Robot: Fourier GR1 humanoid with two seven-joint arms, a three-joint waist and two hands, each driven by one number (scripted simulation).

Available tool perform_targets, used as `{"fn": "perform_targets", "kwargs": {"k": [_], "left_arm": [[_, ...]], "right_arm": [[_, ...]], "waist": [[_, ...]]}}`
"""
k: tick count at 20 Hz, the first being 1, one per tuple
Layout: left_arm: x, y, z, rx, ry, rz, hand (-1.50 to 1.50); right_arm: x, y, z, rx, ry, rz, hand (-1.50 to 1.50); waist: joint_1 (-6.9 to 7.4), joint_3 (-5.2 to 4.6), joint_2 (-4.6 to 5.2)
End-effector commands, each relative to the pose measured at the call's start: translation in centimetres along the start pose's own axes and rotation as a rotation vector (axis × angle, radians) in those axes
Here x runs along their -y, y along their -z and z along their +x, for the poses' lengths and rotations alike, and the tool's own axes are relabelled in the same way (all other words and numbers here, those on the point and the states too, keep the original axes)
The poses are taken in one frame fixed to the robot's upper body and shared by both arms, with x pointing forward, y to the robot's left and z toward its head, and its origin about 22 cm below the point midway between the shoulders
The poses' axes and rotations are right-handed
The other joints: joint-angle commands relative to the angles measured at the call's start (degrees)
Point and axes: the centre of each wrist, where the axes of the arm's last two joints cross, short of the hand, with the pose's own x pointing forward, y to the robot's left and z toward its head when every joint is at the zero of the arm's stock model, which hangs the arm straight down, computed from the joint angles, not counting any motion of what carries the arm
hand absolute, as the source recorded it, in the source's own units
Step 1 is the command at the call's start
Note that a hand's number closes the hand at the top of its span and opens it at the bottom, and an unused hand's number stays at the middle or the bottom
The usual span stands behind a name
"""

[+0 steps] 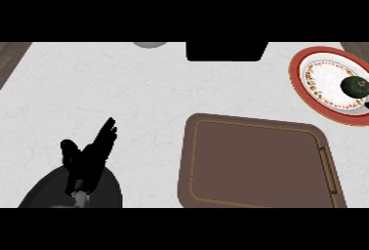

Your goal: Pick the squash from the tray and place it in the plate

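Left robot hand resting open at lower left, fingers straight, holding nothing; right robot hand out of view; brown tray just right of it; dark green squash already on the plate, far upper right; round, no long axis.

Black block, grey disc
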Motion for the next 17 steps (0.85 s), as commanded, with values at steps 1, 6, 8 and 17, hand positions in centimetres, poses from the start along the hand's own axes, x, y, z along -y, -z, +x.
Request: {"fn": "perform_targets", "kwargs": {"k": [1,6,8,17], "left_arm": [[-0.8,0.0,-0.4,-0.043,-0.012,-0.007,0.0],[-1.9,0.9,-0.3,-0.063,-0.014,0.027,0.0],[-2.1,-0.4,-2.4,-0.079,-0.004,0.015,0.0],[-1.5,0.2,-2.0,-0.059,-0.018,0.026,0.0]], "right_arm": [[0.2,-2.6,-2.9,-0.005,0.006,0.11,-1.5],[1.5,-5.1,-4.0,-0.016,-0.078,0.156,-1.5],[3.2,-5.8,-5.0,-0.006,-0.102,0.136,-1.5],[3.2,-11.3,-3.0,-0.027,-0.127,0.132,-1.5]], "waist": [[-0.59,-0.32,0.0],[-1.5,-0.43,-0.21],[-1.0,-0.37,-0.06],[-0.81,-0.36,0.03]]}}
